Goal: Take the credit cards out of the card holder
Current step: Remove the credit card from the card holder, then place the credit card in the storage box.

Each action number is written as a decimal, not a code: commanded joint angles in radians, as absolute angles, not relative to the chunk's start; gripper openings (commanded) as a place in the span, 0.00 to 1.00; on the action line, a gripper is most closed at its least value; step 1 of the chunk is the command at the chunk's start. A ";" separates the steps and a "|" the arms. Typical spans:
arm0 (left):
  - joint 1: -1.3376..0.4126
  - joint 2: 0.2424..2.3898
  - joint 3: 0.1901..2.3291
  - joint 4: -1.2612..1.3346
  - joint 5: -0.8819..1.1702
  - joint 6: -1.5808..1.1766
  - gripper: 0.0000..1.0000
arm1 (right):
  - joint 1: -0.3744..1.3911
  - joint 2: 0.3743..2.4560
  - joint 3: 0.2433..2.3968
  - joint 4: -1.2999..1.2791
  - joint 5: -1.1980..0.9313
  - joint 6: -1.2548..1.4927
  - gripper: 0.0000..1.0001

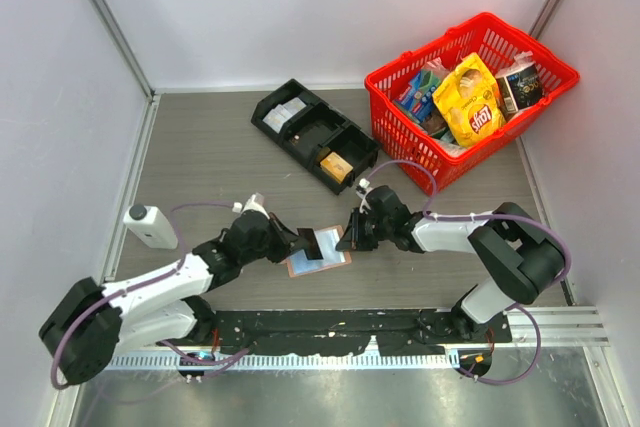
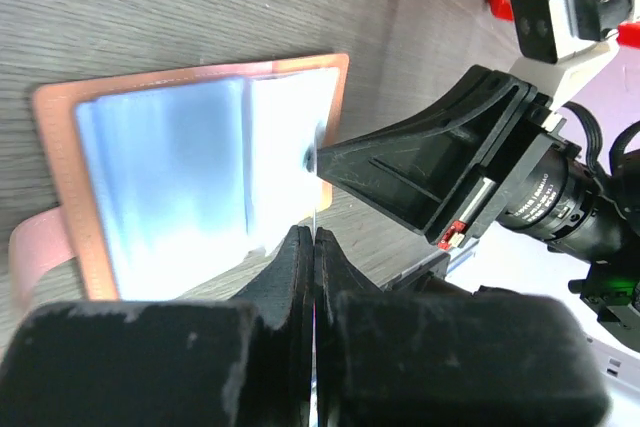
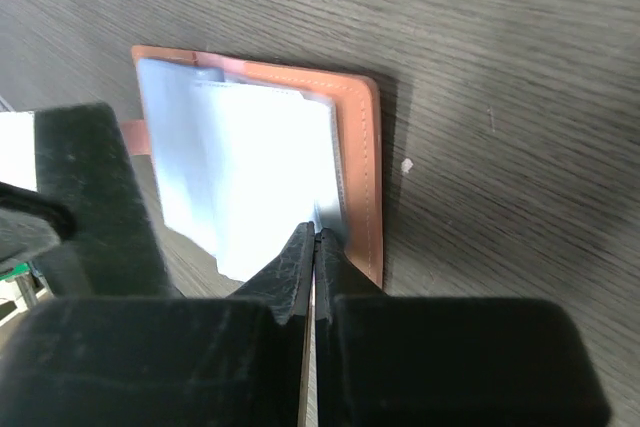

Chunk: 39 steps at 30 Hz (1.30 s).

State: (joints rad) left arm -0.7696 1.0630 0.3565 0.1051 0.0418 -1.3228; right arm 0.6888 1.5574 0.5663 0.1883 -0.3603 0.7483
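Card holder (image 1: 330, 260): salmon-pink, lying open on table (image 1: 220, 147) between the arms, pale blue panels up. Left end effector (image 2: 314, 237): closed, holding a dark card above the card holder. Right end effector (image 3: 314, 239): closed at one panel edge; grip on a card cannot be told.

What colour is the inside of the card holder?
Pale blue panels; left wrist view shows it best.

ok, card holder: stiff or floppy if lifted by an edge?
Likely floppy: the card holder lies open flat, hinged down its middle, so it may fold. Thin and probably light; a push likely slides it on the table.
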 commanded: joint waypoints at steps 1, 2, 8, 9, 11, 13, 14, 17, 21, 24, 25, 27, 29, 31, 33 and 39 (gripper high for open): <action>-0.759 0.933 0.370 -0.112 -0.086 -1.273 0.00 | 0.683 1.526 0.609 0.057 -0.261 0.689 0.04; -0.758 0.899 0.370 -0.141 -0.101 -1.267 0.00 | 0.683 1.511 0.620 0.028 -0.247 0.681 0.04; -0.723 0.749 0.361 -0.195 -0.156 -1.253 0.00 | 0.684 1.421 0.735 -0.135 -0.146 0.615 0.11; -0.710 0.741 0.356 -0.177 -0.150 -1.250 0.00 | 0.684 1.393 0.744 -0.167 -0.134 0.597 0.13; -0.663 0.745 0.347 -0.121 -0.111 -1.249 0.00 | 0.683 1.349 0.765 -0.208 -0.086 0.577 0.19; -0.602 0.776 0.342 -0.046 -0.048 -1.243 0.00 | 0.684 1.292 0.779 -0.242 -0.028 0.566 0.25; -0.571 0.797 0.344 -0.007 -0.017 -1.241 0.00 | 0.684 1.269 0.782 -0.253 -0.003 0.558 0.32; -0.482 0.891 0.360 0.128 0.081 -1.241 0.00 | 0.683 1.163 0.781 -0.285 0.112 0.545 0.42; -0.434 1.047 0.432 0.279 0.135 -1.224 0.00 | 0.681 1.030 0.782 -0.324 0.211 0.528 0.57; -0.426 1.185 0.530 0.307 0.126 -1.220 0.00 | 0.683 0.947 0.784 -0.350 0.285 0.512 0.63; -0.423 1.234 0.566 0.304 0.114 -1.220 0.00 | 0.684 0.913 0.785 -0.363 0.322 0.509 0.66; -0.417 1.339 0.647 0.319 0.097 -1.227 0.00 | 0.683 0.855 0.787 -0.383 0.372 0.503 0.70; -0.407 1.412 0.698 0.363 0.078 -1.241 0.00 | 0.684 0.801 0.781 -0.400 0.417 0.489 0.73; -0.400 1.478 0.751 0.402 0.040 -1.250 0.00 | 0.681 0.750 0.772 -0.411 0.454 0.477 0.75; -0.399 1.550 0.816 0.423 0.015 -1.247 0.00 | 0.683 0.701 0.762 -0.425 0.495 0.468 0.78; -0.382 1.764 1.014 0.474 -0.041 -1.279 0.00 | 0.683 0.586 0.733 -0.439 0.578 0.423 0.82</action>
State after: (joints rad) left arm -0.3973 1.6707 0.9009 0.3809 0.0273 -1.2568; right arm 0.6849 0.6315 0.7460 -0.4347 0.4717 0.4683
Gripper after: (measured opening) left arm 0.009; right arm 0.819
